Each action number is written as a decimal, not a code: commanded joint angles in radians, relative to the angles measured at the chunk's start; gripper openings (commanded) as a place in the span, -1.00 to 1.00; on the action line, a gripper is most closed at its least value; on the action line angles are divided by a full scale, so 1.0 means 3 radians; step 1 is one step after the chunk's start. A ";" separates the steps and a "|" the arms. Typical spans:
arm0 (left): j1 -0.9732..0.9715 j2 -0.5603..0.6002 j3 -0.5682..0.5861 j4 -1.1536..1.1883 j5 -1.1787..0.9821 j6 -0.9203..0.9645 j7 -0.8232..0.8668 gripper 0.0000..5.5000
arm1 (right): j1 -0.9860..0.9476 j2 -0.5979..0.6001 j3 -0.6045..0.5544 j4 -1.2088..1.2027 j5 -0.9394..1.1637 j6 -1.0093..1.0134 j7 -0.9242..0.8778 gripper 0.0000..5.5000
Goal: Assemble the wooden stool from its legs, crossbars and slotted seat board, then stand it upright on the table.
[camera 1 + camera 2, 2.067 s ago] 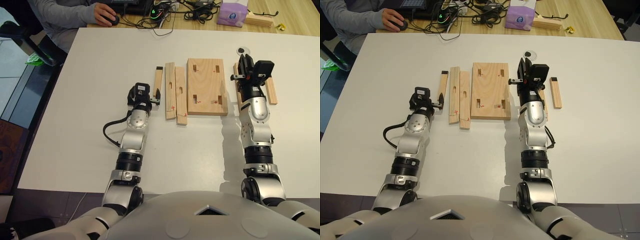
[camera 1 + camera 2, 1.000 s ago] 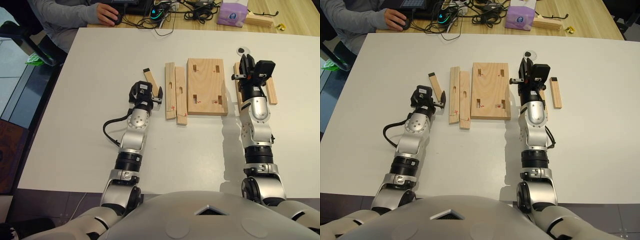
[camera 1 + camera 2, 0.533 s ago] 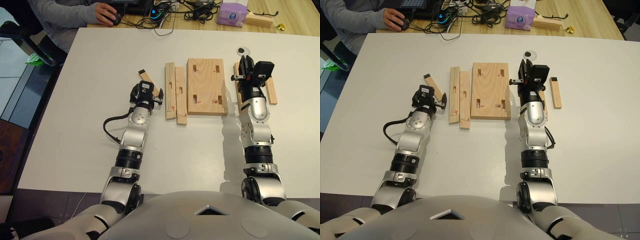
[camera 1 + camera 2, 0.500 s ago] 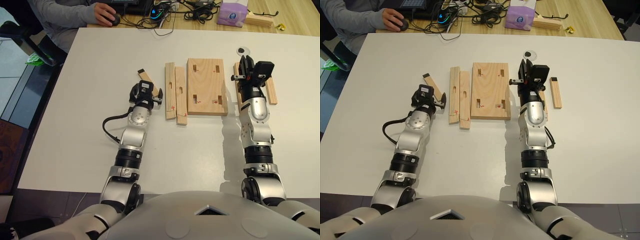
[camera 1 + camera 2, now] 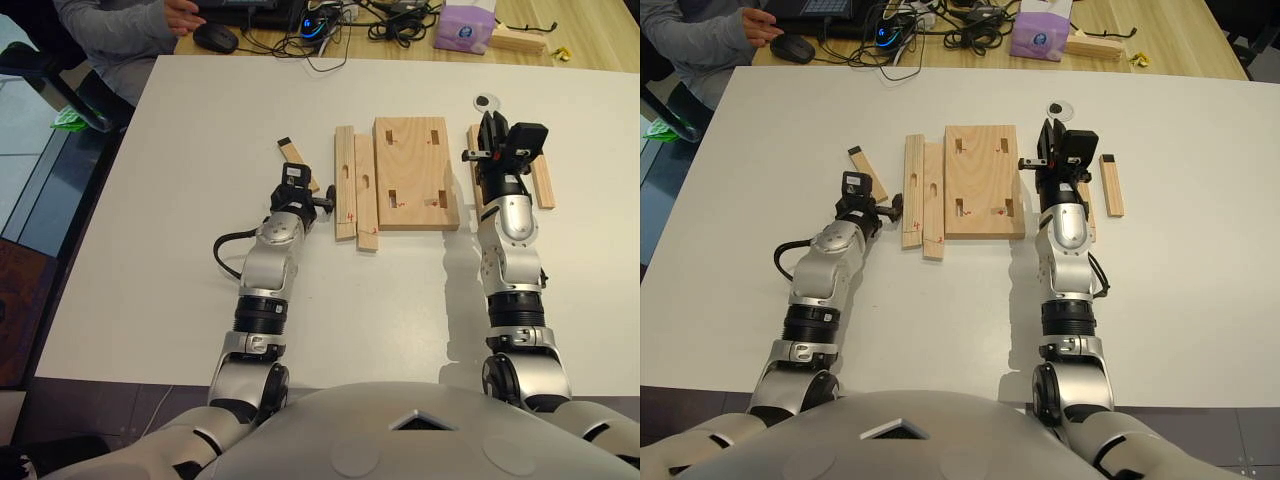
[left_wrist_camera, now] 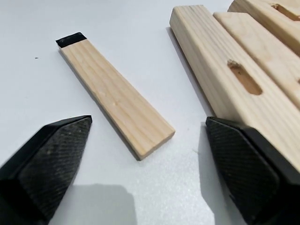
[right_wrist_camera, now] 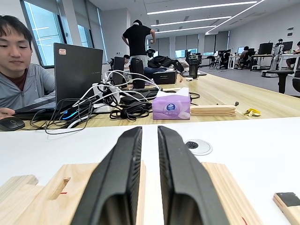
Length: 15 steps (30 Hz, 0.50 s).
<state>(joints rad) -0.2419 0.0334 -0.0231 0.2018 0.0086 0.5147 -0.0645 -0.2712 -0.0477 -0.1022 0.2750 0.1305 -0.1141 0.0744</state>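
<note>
The slotted seat board lies flat at mid-table. Two long legs lie side by side against its left edge. A short crossbar with a black tip lies slanted left of the legs, and in the left wrist view the crossbar rests between and just beyond the fingertips. My left gripper is open at its near end, beside the leg. My right gripper is shut and holds nothing, poised right of the board over another long leg. One more crossbar lies further right.
A round cap sits behind the right gripper. Beyond the white table's far edge stands a wooden desk with cables, a mouse, a purple tissue box and a wood block. The near half of the table is bare.
The short crossbar has turned, its far end swinging left. My left gripper has shifted right towards the legs. The right arm has kept still.
</note>
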 commanded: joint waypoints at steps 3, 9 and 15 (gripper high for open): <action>0.0194 0.0169 0.0113 0.0483 0.0083 -0.0175 0.0130 0.64 | -0.0001 0.0002 -0.0015 0.0017 -0.0013 -0.0007 -0.0016 -0.78; 0.0291 0.0187 0.0196 0.0555 0.0046 -0.0253 0.0241 0.64 | -0.0022 -0.0006 -0.0014 0.0030 -0.0017 -0.0010 -0.0012 -0.78; 0.0236 0.0181 0.0308 0.0704 -0.0043 -0.0293 0.0233 0.58 | -0.0024 -0.0013 -0.0015 0.0038 -0.0016 -0.0013 -0.0008 -0.78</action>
<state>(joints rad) -0.2272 0.0707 0.0546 0.3180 -0.0135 0.3750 -0.0114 -0.2712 -0.0491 -0.1027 0.2814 0.1302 -0.1164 0.0746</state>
